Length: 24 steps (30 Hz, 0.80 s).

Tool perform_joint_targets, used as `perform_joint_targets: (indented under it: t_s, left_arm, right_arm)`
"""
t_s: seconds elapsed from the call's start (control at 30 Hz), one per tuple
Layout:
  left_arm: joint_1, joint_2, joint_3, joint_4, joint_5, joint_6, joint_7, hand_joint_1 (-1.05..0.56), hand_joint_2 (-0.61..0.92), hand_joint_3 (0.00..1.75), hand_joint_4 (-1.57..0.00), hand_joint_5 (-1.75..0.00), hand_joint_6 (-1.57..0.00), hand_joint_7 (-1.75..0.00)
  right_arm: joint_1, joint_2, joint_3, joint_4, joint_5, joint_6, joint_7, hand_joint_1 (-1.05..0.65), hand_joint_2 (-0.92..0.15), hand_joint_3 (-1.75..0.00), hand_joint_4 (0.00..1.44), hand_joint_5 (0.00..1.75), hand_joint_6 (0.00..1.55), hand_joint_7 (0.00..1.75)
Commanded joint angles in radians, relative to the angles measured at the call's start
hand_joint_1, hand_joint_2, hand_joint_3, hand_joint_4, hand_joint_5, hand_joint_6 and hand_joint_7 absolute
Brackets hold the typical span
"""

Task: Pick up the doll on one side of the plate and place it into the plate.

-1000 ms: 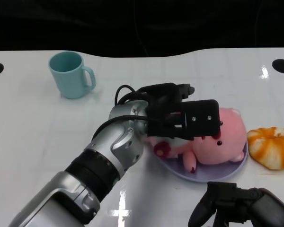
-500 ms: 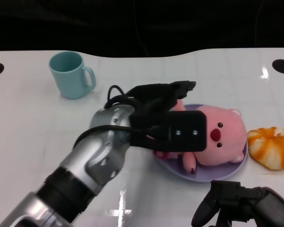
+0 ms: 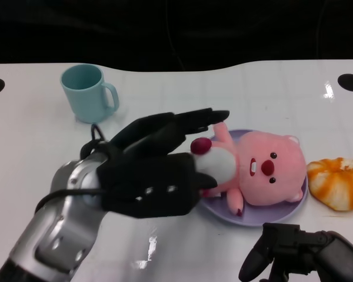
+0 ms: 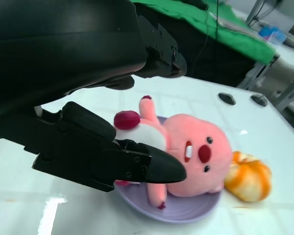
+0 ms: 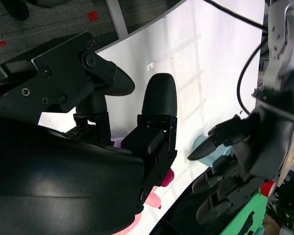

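The pink plush doll lies on its back in the lilac plate, its face toward me. My left hand hovers just left of the doll with its fingers spread and nothing in them; its fingertips reach over the doll's raised arm. In the left wrist view the doll lies in the plate beyond the parted fingers. My right hand is held above the table's near edge, in front of the plate, empty, fingers apart. The right wrist view shows my right hand holding nothing.
A teal mug stands at the back left. An orange-and-white striped toy lies right beside the plate's right rim. Behind the white table is a dark edge.
My left hand has drawn back from over the doll toward the lower left. The doll's belly and face are now uncovered; it stays in the plate. The right hand has barely moved.
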Motion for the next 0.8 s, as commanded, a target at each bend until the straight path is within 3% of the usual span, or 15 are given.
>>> perform_joint_targets:
  t_s: [0.03,0.13,0.17,0.3,0.37,0.47,0.57,0.67,0.8]
  left_arm:
    - [0.069,-0.017,0.06,-0.029,-0.068,-0.042,0.044,-0.39,0.92,0.13,-0.26,-0.79,-0.5,-0.15]
    - [0.169,-0.057,0.134,-0.045,-0.167,-0.122,0.097,-0.21,0.9,0.22,-0.45,-0.99,-0.71,-0.29]
    - [0.187,-0.06,0.145,-0.044,-0.183,-0.146,0.106,-0.16,0.79,0.5,-0.51,-1.08,-0.72,-0.44]
    - [0.273,-0.075,0.202,-0.049,-0.283,-0.227,0.111,-0.07,0.46,1.26,-0.72,-1.23,-0.8,-0.85]
    - [0.311,-0.073,0.225,-0.053,-0.323,-0.261,0.103,-0.05,0.45,1.33,-0.78,-1.27,-0.81,-0.98]
    - [0.374,-0.068,0.25,-0.096,-0.398,-0.238,0.08,-0.05,0.46,1.35,-0.84,-1.46,-0.81,-1.25]
    - [0.414,-0.066,0.262,-0.142,-0.442,-0.192,0.077,-0.07,0.45,1.36,-0.88,-1.55,-0.82,-1.34]
    - [0.498,-0.049,0.289,-0.249,-0.517,-0.071,0.071,-0.13,0.42,1.43,-0.9,-1.71,-0.81,-1.52]
    - [0.565,-0.027,0.325,-0.362,-0.596,0.065,0.073,-0.17,0.39,1.47,-0.94,-1.74,-0.79,-1.7]
  right_arm:
    - [0.001,-0.012,-0.004,-0.008,0.003,0.003,0.004,-0.09,-0.59,-1.01,0.66,1.56,0.63,1.19]
    - [-0.002,-0.011,-0.005,-0.004,0.005,0.002,0.005,-0.09,-0.58,-1.01,0.66,1.56,0.63,1.19]
    - [-0.002,-0.011,-0.005,-0.003,0.005,0.002,0.005,-0.09,-0.58,-1.01,0.66,1.55,0.63,1.19]
    - [-0.002,-0.008,0.0,-0.003,0.002,0.0,0.002,-0.08,-0.58,-1.01,0.66,1.54,0.64,1.19]
    - [-0.002,-0.008,0.006,-0.004,-0.003,0.001,0.0,-0.08,-0.58,-1.01,0.66,1.54,0.64,1.19]
    - [-0.003,-0.007,0.013,-0.009,-0.007,0.008,-0.002,-0.08,-0.58,-1.01,0.66,1.54,0.64,1.19]
    - [-0.004,-0.007,0.018,-0.01,-0.013,0.011,-0.005,-0.07,-0.58,-1.0,0.65,1.54,0.64,1.19]
    - [-0.007,-0.005,0.025,-0.013,-0.015,0.021,-0.007,-0.08,-0.59,-1.0,0.66,1.55,0.64,1.18]
    - [-0.011,-0.001,0.035,-0.014,-0.024,0.029,-0.011,-0.08,-0.59,-1.0,0.65,1.54,0.64,1.18]
